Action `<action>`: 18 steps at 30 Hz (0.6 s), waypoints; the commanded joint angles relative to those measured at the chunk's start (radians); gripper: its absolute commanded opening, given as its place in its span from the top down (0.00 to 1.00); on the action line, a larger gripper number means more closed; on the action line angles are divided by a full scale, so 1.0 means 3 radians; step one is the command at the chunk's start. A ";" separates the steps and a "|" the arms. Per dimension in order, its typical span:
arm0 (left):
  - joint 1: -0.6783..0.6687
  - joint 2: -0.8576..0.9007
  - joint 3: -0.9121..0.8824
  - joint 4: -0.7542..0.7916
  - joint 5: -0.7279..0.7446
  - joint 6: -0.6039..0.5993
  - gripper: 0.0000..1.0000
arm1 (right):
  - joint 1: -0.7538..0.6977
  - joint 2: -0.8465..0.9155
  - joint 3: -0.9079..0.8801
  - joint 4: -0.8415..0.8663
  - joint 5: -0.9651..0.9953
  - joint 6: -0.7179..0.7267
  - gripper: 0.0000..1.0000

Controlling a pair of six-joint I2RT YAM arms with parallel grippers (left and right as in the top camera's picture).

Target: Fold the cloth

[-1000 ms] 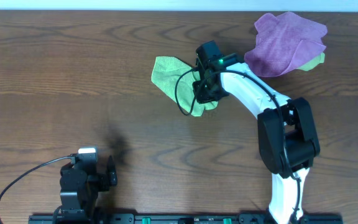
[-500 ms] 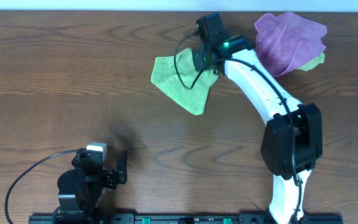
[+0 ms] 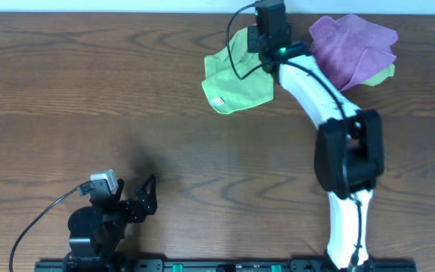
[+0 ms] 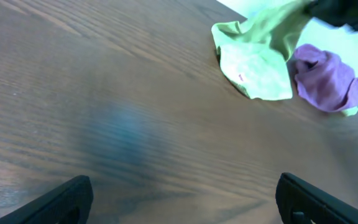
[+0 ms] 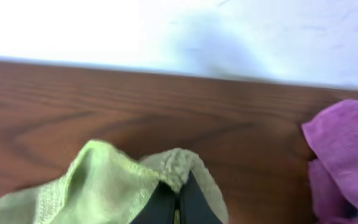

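A light green cloth (image 3: 234,81) lies partly lifted near the table's far edge, a small label showing on its near corner. My right gripper (image 3: 261,47) is shut on the cloth's far right edge and holds it raised; the wrist view shows the green fabric (image 5: 114,186) pinched between the closed fingers (image 5: 178,200). The green cloth also shows in the left wrist view (image 4: 257,59). My left gripper (image 3: 143,198) is open and empty at the near left, far from the cloth; its fingers (image 4: 182,196) frame bare wood.
A purple cloth (image 3: 350,51) lies crumpled at the far right over another green cloth (image 3: 384,74); it also shows in the left wrist view (image 4: 325,81) and right wrist view (image 5: 344,155). The table's far edge (image 3: 127,13) runs just behind the right gripper.
My right gripper has carried the cloth's edge toward the far edge of the table, pulling the green cloth up and right. The left gripper has turned slightly at the near left.
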 commanded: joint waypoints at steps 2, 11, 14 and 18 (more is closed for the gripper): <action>-0.0004 -0.0004 -0.0020 0.0018 0.0037 -0.0100 0.05 | 0.0022 0.0234 0.0024 0.0309 0.0347 -0.0010 0.72; -0.0004 -0.0004 -0.0020 0.0017 0.0036 -0.0099 0.04 | 0.0127 0.0009 0.0238 -0.0019 0.0570 -0.0027 0.16; -0.0004 -0.0004 -0.0020 0.0017 -0.0065 -0.0097 0.05 | 0.0165 -0.0107 0.0454 -0.0458 0.0566 -0.0025 0.08; -0.0004 -0.0004 -0.0020 0.0165 -0.0245 -0.0098 0.05 | 0.0233 -0.0183 0.0792 -0.1246 0.0420 -0.0029 0.01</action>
